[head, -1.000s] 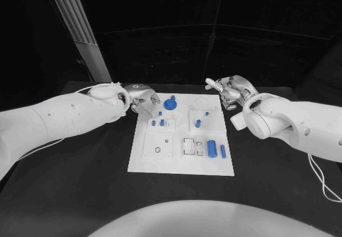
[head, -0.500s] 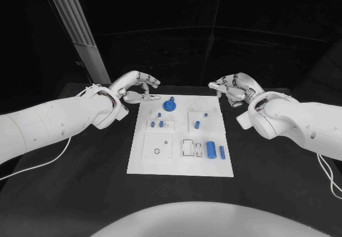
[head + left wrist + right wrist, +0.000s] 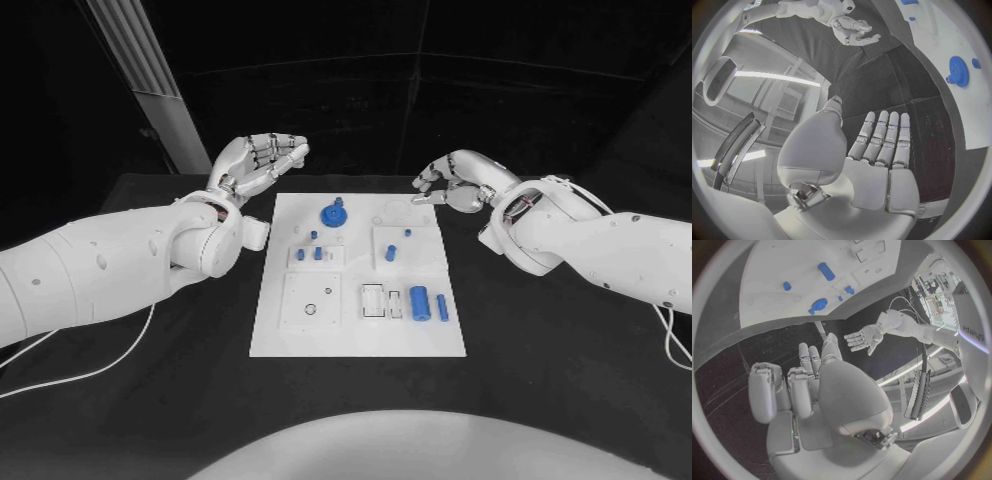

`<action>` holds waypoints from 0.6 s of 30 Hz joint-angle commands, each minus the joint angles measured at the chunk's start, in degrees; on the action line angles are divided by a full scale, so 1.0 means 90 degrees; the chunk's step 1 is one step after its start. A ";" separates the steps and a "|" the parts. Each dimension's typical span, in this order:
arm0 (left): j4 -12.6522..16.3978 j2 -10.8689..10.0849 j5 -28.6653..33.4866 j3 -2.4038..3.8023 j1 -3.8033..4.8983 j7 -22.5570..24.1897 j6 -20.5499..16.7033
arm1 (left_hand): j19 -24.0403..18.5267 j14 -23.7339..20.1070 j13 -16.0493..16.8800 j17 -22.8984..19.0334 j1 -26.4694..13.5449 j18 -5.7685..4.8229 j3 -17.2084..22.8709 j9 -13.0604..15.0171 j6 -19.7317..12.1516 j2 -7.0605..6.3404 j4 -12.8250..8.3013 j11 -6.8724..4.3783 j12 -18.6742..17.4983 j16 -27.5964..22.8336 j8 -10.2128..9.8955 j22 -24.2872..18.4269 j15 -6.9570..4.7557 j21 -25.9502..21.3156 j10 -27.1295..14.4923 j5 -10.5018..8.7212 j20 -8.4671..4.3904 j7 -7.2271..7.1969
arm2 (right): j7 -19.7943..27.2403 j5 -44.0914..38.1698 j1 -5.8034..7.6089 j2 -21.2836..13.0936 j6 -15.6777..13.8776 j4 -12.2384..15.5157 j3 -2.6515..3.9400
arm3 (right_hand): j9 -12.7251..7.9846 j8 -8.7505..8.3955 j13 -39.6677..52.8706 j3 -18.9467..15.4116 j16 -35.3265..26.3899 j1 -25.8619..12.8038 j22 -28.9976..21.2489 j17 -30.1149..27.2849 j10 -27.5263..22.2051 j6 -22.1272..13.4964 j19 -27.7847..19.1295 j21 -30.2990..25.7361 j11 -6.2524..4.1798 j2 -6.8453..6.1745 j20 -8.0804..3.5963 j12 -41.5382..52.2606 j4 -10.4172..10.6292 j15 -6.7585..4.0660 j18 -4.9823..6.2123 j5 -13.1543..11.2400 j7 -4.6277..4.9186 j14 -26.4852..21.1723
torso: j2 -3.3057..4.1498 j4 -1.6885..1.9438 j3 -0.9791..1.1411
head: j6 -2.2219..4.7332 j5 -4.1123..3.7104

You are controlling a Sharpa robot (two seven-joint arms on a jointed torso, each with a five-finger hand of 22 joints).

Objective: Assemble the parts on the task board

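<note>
- Nearest the robot, a white task board (image 3: 361,320) is seen lying flat in the middle of the black surface (image 3: 562,340), with small blue parts on it.
- In the board's near row, a blue cylinder (image 3: 421,302) and a thinner blue pin (image 3: 441,307) are seen lying on their sides, next to a white slotted block (image 3: 374,301). To their left, a square plate (image 3: 313,297) with a small ring on it is seen.
- Farther along the board, short blue pegs (image 3: 316,252) are seen standing together, and one more peg (image 3: 389,252) on a white block.
- At the far end, a round blue knob-like part (image 3: 335,213) is seen, shown also in the left wrist view (image 3: 957,71).
- The parts are judged to be light, rigid and smooth, so likely to slip or roll; the lying cylinder is best pinched across its middle, the standing pegs by their tops.
- Beyond the board's far left corner, the left robot hand (image 3: 257,165) is held raised, palm open, fingers spread straight, holding and touching nothing.
- Beyond the far right corner, the right robot hand (image 3: 459,182) hangs above the surface with fingers curled inward around nothing, clear of the board.
</note>
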 commanded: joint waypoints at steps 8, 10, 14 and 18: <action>0.0243 -0.0075 0.0647 0.0003 -0.0001 0.1856 0.0194 | 0.0010 -0.0160 0.0008 -0.0202 -0.0055 -0.0089 0.0061 0.0002 -0.0135 0.0112 0.0000 0.0013 0.0216 0.0164 0.0143 -0.0179 0.0030 -0.0168 -0.0176 -0.0032 0.0003 0.0512 | -0.1172 -0.2497 -0.0096 0.0205 0.1024 -0.0108 -0.0001 | -0.0015 -0.0325 -0.0454 -0.0010 -0.0047 0.0079 0.1461 0.1430 0.0148 -0.0102 0.0367 0.0001 -0.0068 -0.0140 -0.0070 -0.0339 0.0056 -0.0067 -0.0001 -0.0034 -0.0234 0.0616 | 0.0003 0.0009 0.0007 | 0.0042 -0.0056; 0.0245 -0.0079 0.0650 0.0003 -0.0001 0.1856 0.0189 | 0.0018 -0.0168 0.0009 -0.0214 -0.0056 -0.0089 0.0059 0.0002 -0.0142 0.0113 0.0000 0.0014 0.0231 0.0178 0.0153 -0.0188 0.0030 -0.0174 -0.0186 -0.0033 0.0003 0.0512 | -0.1271 -0.2590 -0.0106 0.0254 0.1109 -0.0136 -0.0001 | -0.0013 -0.0353 -0.0487 -0.0012 -0.0050 0.0077 0.1457 0.1426 0.0151 -0.0112 0.0360 -0.0011 -0.0070 -0.0148 -0.0074 -0.0362 0.0066 -0.0070 0.0002 -0.0034 -0.0237 0.0615 | -0.0004 0.0003 0.0005 | 0.0042 -0.0051; 0.0256 -0.0082 0.0653 0.0003 -0.0002 0.1854 0.0179 | 0.0019 -0.0170 0.0009 -0.0219 -0.0058 -0.0089 0.0058 0.0002 -0.0145 0.0114 0.0000 0.0014 0.0237 0.0185 0.0157 -0.0192 0.0030 -0.0177 -0.0190 -0.0034 0.0003 0.0512 | -0.1444 -0.2677 -0.0118 0.0339 0.1306 -0.0186 -0.0001 | -0.0010 -0.0394 -0.0543 -0.0011 -0.0052 0.0086 0.1448 0.1420 0.0155 -0.0120 0.0348 -0.0032 -0.0081 -0.0160 -0.0082 -0.0401 0.0073 -0.0082 0.0008 -0.0034 -0.0239 0.0613 | 0.0001 -0.0004 0.0000 | 0.0045 -0.0048; 0.0257 -0.0076 0.0654 0.0003 -0.0002 0.1854 0.0175 | 0.0033 -0.0212 0.0008 -0.0277 -0.0056 -0.0095 0.0059 0.0001 -0.0185 0.0139 -0.0001 0.0020 0.0301 0.0244 0.0199 -0.0234 0.0036 -0.0212 -0.0243 -0.0033 0.0003 0.0518 | -0.1567 -0.2709 -0.0148 0.0431 0.1476 -0.0262 -0.0001 | -0.0008 -0.0431 -0.0592 -0.0006 -0.0052 0.0095 0.1445 0.1419 0.0162 -0.0126 0.0344 -0.0040 -0.0097 -0.0166 -0.0096 -0.0433 0.0078 -0.0104 0.0010 -0.0033 -0.0228 0.0613 | -0.0003 -0.0003 0.0001 | 0.0036 -0.0084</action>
